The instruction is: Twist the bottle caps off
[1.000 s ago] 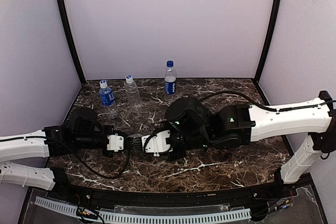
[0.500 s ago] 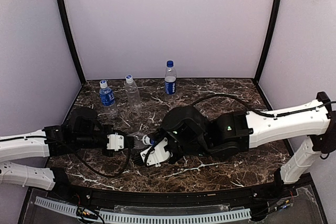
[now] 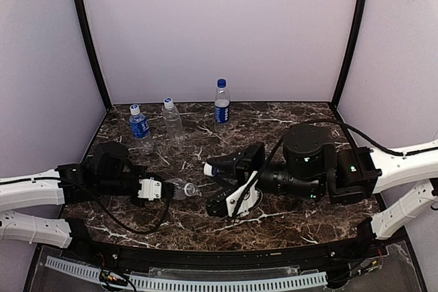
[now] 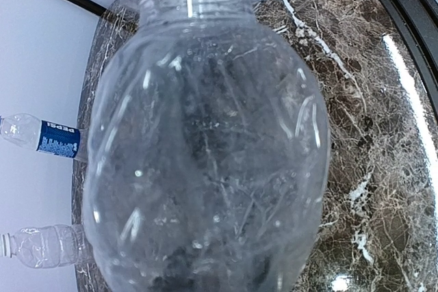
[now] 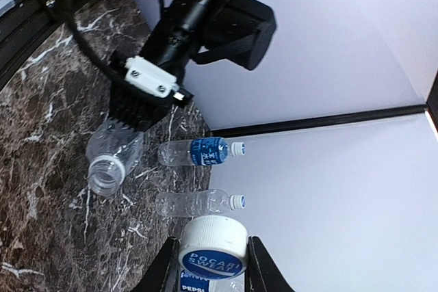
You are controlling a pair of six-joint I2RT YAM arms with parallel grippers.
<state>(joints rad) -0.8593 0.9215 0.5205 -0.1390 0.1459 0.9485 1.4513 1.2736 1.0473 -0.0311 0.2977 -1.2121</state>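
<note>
White round plastic cap (image 5: pixel 213 247) is pinched in the right pincer (image 5: pixel 213 256), apart from the clear ribbed bottle (image 4: pixel 205 155) the left pincer (image 3: pixel 165 188) clamps.

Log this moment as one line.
left gripper: shut on bottle | right gripper: shut on cap, off the bottle | three back bottles: capped

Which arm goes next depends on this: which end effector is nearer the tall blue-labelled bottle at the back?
Right. The right end effector, holding a cap, is in front of the tall bottle; the left end effector, gripping an uncapped bottle, is farther forward and leftward.
</note>
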